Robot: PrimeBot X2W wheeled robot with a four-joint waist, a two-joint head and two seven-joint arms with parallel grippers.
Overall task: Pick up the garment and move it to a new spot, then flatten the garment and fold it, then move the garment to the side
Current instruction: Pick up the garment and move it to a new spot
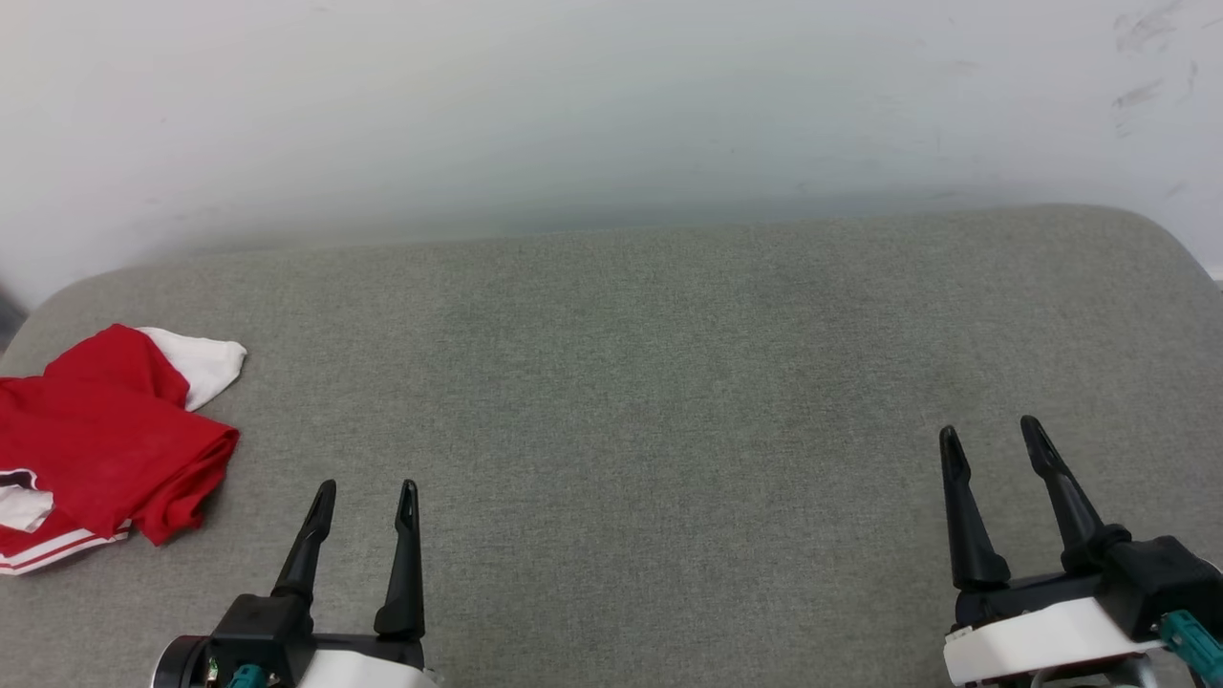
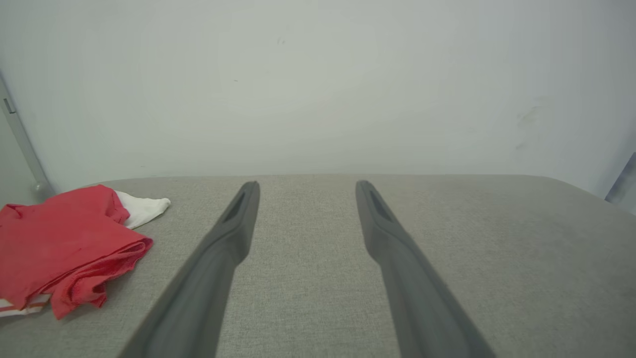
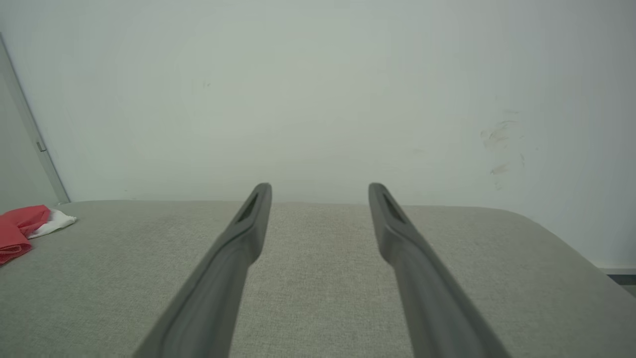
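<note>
The garment (image 1: 105,440) lies bunched at the far left of the grey cushion: red cloth with a white sleeve at its top and red-white striped trim at its lower edge. It also shows at the left of the left wrist view, garment (image 2: 64,243), and small at the left edge of the right wrist view, garment (image 3: 20,226). My left gripper (image 1: 368,497) stands open just right of it, apart from the cloth, with nothing between its fingers; gripper (image 2: 303,185). Far to the right my right gripper (image 1: 991,430) is open and empty too; gripper (image 3: 320,186).
The grey fabric cushion (image 1: 631,382) spans the whole work area, with rounded far corners. A white wall (image 1: 611,105) rises directly behind it, scuffed at the upper right. Open cushion surface lies between the two grippers.
</note>
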